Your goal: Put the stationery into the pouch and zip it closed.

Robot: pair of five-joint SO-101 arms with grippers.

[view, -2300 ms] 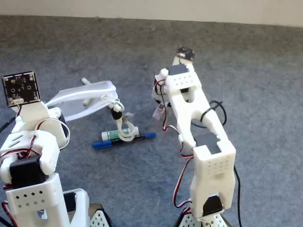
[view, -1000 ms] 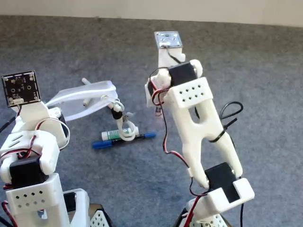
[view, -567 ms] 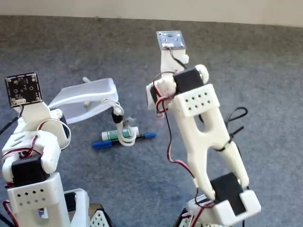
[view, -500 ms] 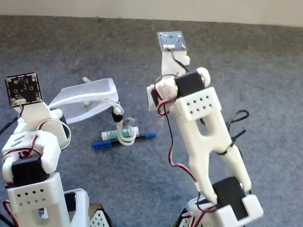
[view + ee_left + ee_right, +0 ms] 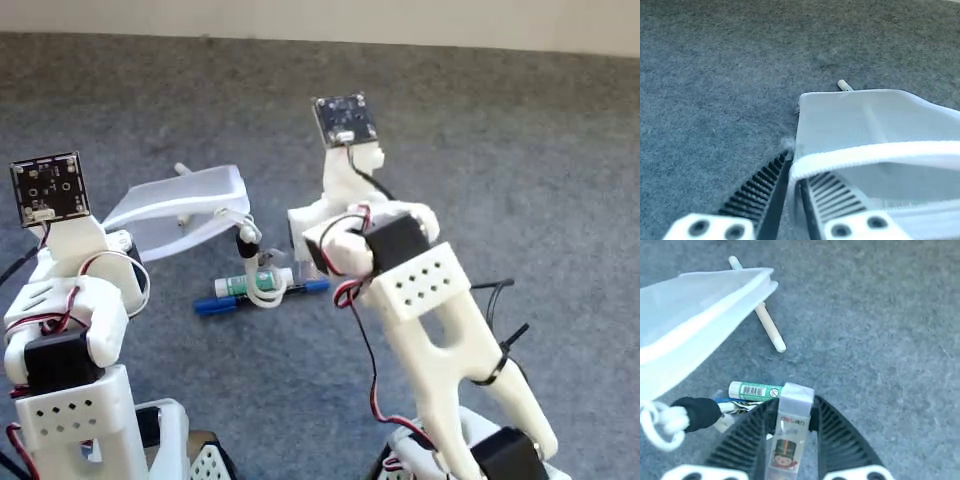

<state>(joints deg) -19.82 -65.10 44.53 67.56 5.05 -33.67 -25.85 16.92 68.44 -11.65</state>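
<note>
1. Two arms stood at the grey tabletop: the left arm beside the pouch, and the right arm nearer the middle.
2. The left jaws were clamped on the rim of the translucent white pouch. In the left wrist view, its woven edge band ran between the ribbed pads.
3. Held that way, the pouch's gripped end was raised off the tabletop, and the body sloped away from the left arm toward the far side.
4. A white stick lay on the tabletop and passed under the pouch's far corner, with one tip poking out beyond it.
5. From the pouch hung a cord with a black toggle and a white loop. The loop lay over the things below it.
6. A green-and-white glue stick and a blue pen lay side by side on the tabletop, touching, just in front of the pouch.
7. The right jaws were closed on a small rectangular block in a printed wrapper, one pad on each long side.
8. Whether that block and the glue stick touched could not be told.
</note>
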